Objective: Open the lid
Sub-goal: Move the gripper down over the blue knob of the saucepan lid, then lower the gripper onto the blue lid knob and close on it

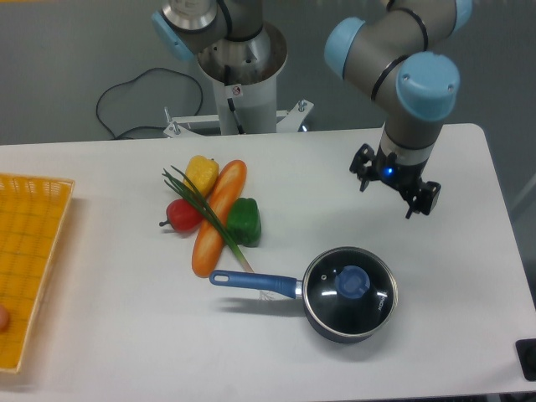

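Observation:
The round glass lid (368, 301) with a metal rim and a blue knob (353, 282) sits on a dark blue saucepan (331, 325) at the table's front right. The pan's long blue handle (254, 282) points left. My gripper (394, 191) hangs above the table behind the pan, to its upper right, apart from the lid. Its fingers (425, 199) are spread and hold nothing.
A pile of toy food lies left of the pan: an orange bread loaf (219, 218), yellow pepper (201, 173), green pepper (244, 222), red tomato (182, 215) and green onion stalks (201, 205). A yellow basket (29, 251) stands at the left edge. The arm's base (243, 79) is at the back.

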`<action>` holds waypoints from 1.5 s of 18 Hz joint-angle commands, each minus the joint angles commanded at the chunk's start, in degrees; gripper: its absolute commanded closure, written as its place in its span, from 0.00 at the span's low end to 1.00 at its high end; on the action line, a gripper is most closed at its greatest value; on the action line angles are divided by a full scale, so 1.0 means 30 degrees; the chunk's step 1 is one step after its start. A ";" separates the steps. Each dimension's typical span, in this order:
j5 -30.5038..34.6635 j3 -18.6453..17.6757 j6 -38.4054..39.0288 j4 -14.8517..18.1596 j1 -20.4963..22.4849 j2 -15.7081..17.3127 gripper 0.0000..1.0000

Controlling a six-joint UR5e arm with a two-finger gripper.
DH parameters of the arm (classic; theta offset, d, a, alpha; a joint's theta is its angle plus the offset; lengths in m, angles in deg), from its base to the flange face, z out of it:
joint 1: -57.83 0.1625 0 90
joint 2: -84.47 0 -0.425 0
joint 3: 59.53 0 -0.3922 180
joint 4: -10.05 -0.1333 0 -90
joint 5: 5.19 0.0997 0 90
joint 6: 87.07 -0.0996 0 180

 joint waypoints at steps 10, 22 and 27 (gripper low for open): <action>-0.0058 0.1612 0.0882 0.0000 -0.1671 -0.1904 0.00; -0.0263 0.2579 0.0824 -0.0410 -0.1906 -0.2843 0.00; -0.0263 0.2814 0.0765 -0.0878 -0.1965 -0.3282 0.00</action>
